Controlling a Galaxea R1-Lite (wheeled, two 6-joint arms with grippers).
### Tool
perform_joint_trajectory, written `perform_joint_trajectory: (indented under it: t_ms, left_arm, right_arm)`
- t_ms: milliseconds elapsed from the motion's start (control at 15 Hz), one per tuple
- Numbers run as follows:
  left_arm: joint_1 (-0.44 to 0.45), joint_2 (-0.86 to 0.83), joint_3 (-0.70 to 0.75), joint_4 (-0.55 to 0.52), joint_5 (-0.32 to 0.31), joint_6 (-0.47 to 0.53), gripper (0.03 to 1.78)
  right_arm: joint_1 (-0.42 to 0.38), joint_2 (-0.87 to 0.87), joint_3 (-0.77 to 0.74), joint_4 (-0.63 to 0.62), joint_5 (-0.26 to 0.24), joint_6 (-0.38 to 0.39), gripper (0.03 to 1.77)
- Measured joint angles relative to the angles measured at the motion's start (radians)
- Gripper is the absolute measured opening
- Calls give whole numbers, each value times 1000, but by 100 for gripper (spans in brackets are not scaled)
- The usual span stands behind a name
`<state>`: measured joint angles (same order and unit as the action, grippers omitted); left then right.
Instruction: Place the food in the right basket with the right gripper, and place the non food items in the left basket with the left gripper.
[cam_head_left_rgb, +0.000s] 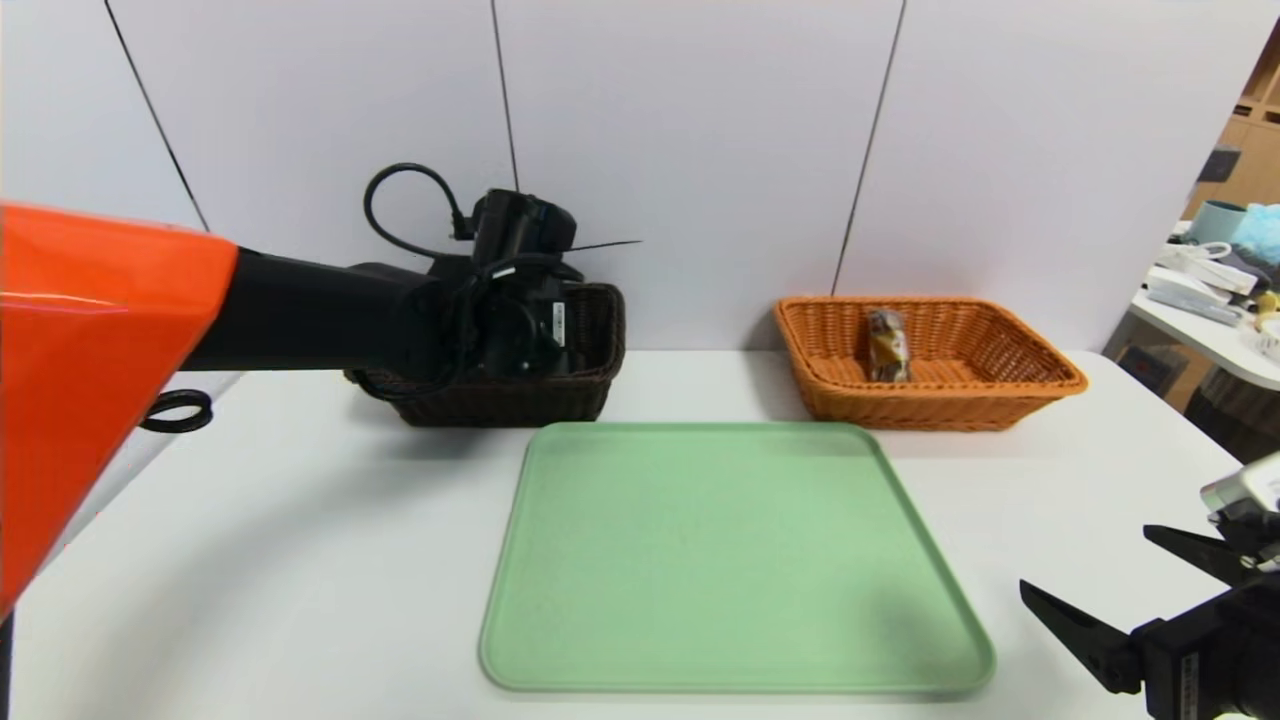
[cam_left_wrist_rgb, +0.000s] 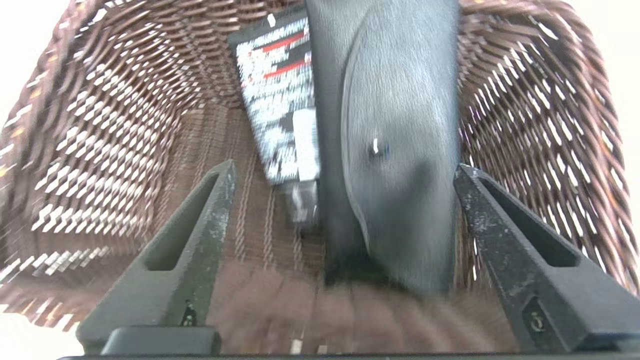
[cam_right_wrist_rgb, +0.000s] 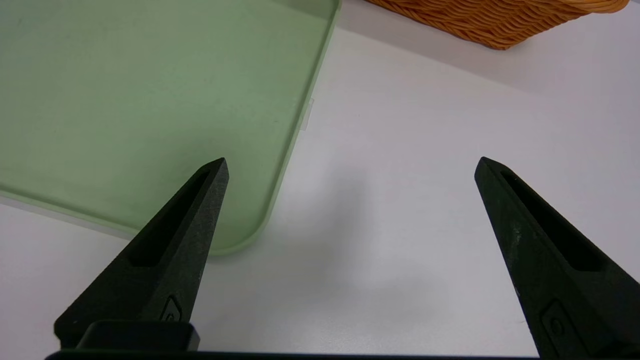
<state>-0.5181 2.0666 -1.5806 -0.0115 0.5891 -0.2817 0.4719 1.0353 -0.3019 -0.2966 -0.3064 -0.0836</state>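
Left claw (cam_left_wrist_rgb: 345, 172) released (fingers spread); glasses case (cam_left_wrist_rgb: 400, 150) between tips, inside left basket (cam_left_wrist_rgb: 100, 125).

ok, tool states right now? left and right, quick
Left tool: open, holding nothing, inside the left basket over the glasses case.
Right tool: open, empty, parked beside the green tray.

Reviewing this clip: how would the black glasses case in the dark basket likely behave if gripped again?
The glasses case looks soft and smooth-skinned, so it may flex and slip. It leans against the tube and the left basket wall, so pushing it would probably topple it.
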Motion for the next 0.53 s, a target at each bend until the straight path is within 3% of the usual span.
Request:
perform_joint_trajectory:
  t_ms: [533]
  left_arm:
    - [-20,-239,380,-153,6,12,165]
  right_arm:
    - [0,34,-33,-1,-2,2,170]
